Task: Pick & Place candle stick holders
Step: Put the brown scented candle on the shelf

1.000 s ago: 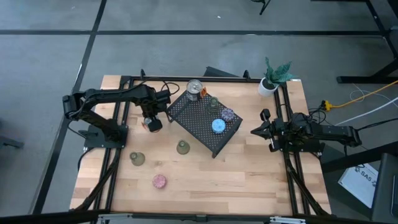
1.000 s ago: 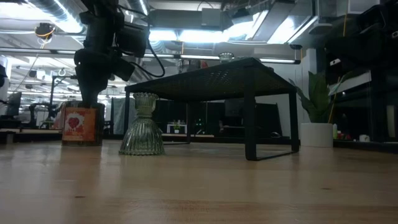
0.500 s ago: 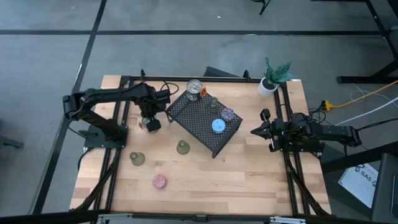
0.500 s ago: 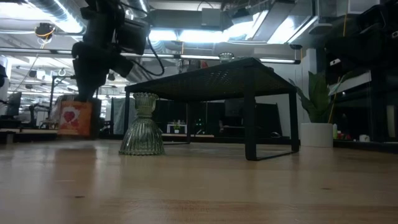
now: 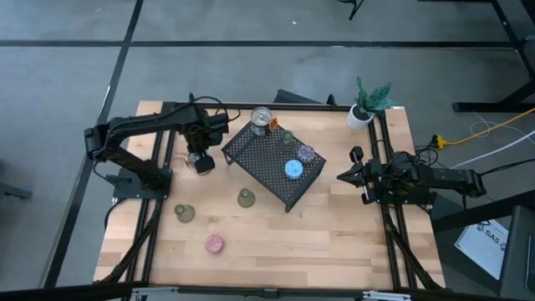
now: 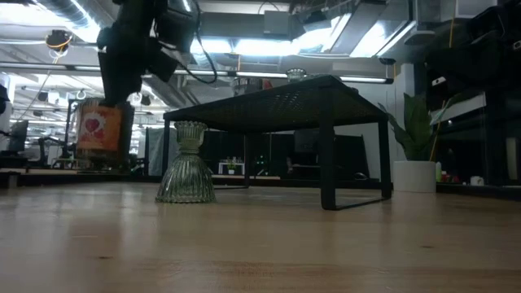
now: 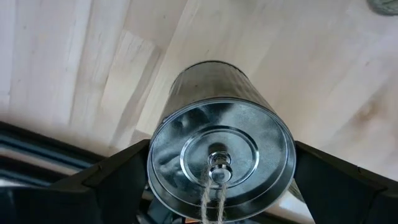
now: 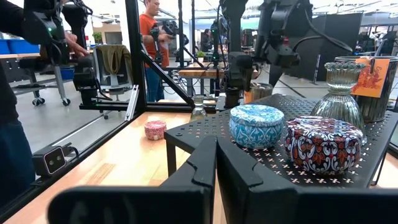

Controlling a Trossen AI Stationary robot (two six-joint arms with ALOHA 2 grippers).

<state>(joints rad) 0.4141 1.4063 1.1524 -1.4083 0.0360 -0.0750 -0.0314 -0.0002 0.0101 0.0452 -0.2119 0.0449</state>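
Note:
My left gripper [image 5: 201,159] is shut on a silver lidded tin [image 7: 217,155] with a red label [image 6: 99,130], held above the table's left part, left of the black mesh rack [image 5: 259,171]. On the rack stand a blue holder [image 5: 293,170], a purple one [image 5: 307,154], a green glass one [image 5: 287,138] and another silver tin [image 5: 262,119]. Two olive-green holders [image 5: 245,198] [image 5: 184,213] and a pink one [image 5: 215,243] stand on the table by their bases. My right gripper [image 5: 343,176] is shut and empty at the table's right side. My left gripper pinches the tin between its two fingers [image 7: 118,180], one on each side of the round wall [image 7: 163,134] just below the lid. The fingers come from above, pointing down. The tin hangs upright, lid up, lifted clear of the table [image 6: 99,130].
A small white pot with a green plant [image 5: 361,113] stands at the far right corner. Black frame rails [image 5: 163,150] run along the table's left and right sides. Bare wood [image 5: 318,238] lies near the front edge. People stand in the room beyond [image 8: 149,37].
My left gripper has gone up and a little toward the table's far left with the silver tin. The tin stood on the table a second ago and now hangs upright, clear of it.

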